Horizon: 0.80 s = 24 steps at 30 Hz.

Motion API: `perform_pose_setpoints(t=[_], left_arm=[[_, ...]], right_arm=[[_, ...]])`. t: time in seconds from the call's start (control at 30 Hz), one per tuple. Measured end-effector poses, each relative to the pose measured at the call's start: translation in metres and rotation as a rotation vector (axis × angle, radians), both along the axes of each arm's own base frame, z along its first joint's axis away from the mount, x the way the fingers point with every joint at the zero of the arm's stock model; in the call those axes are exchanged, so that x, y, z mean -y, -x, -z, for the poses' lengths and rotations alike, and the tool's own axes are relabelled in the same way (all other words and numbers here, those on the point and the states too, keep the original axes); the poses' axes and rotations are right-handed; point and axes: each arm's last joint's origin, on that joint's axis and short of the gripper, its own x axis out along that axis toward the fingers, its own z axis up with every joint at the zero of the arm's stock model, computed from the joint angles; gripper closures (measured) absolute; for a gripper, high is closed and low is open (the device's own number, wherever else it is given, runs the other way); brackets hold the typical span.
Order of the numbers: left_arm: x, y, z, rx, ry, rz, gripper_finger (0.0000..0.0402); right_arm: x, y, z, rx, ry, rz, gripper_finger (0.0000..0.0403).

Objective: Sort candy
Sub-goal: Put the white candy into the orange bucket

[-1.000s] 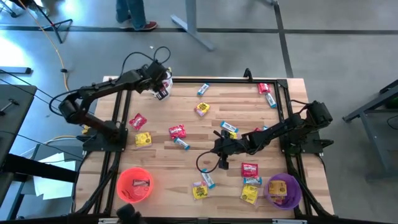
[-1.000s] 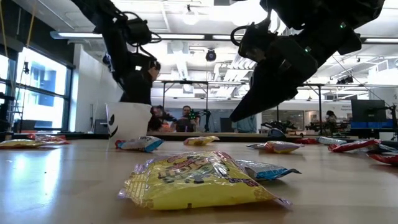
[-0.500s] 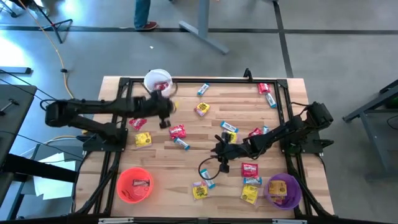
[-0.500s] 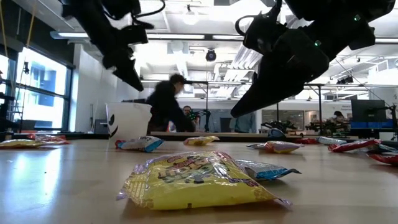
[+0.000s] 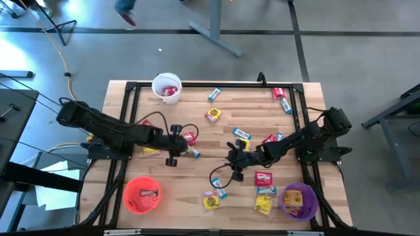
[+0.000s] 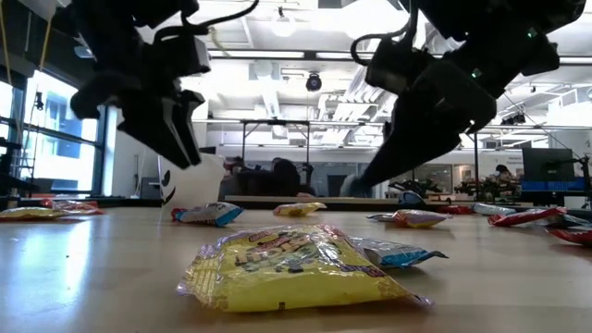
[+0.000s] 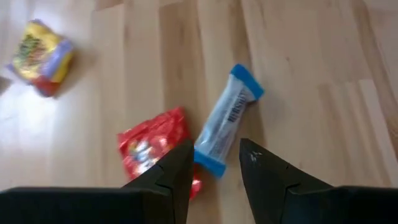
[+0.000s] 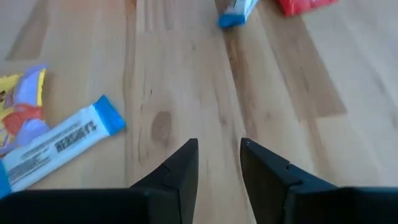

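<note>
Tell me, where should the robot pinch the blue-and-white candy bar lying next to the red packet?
Probably across the narrow middle of the blue-and-white bar, coming straight down from above. It lies flat on the table, long and slim, so the short way fits between the fingers. The left gripper is open just above its near end. The red packet sits close along one side, so lower that finger carefully.

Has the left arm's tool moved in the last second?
Yes. The left tool has left the white cup and swung toward the table's middle, now open above a blue-and-white bar beside a red packet.
</note>
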Motion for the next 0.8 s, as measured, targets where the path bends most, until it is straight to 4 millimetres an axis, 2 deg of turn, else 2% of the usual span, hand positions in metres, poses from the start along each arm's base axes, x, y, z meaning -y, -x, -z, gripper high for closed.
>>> perform_pose_setpoints(t=[0.13,0.2,0.37,0.47,0.57,0.7,0.8], left_arm=[[0.013,-0.009,0.014,0.005,0.005,0.037,0.0284],[0.020,-0.014,0.021,0.023,-0.001,0.057,0.0284],[0.030,-0.021,0.040,0.200,-0.023,0.113,0.0291],[0.031,-0.022,0.040,0.282,-0.025,0.090,0.0297],[0.034,-0.023,0.037,0.368,-0.022,0.082,0.0300],[0.037,-0.024,0.033,0.429,-0.024,0.111,0.0300],[0.037,-0.023,0.034,0.423,-0.027,0.111,0.0300]], right_arm=[[-0.007,0.006,0.003,-0.128,-0.128,-0.050,0.0289],[-0.014,0.008,-0.001,-0.218,-0.159,-0.022,0.0289],[-0.039,0.018,-0.024,-0.446,-0.151,0.045,0.0289],[-0.058,0.025,-0.043,-0.524,-0.156,0.061,0.0289],[-0.079,0.038,-0.052,-0.585,-0.184,0.073,0.0289],[-0.100,0.058,-0.052,-0.643,-0.211,0.113,0.0289],[-0.107,0.070,-0.045,-0.669,-0.210,0.148,0.0289]])
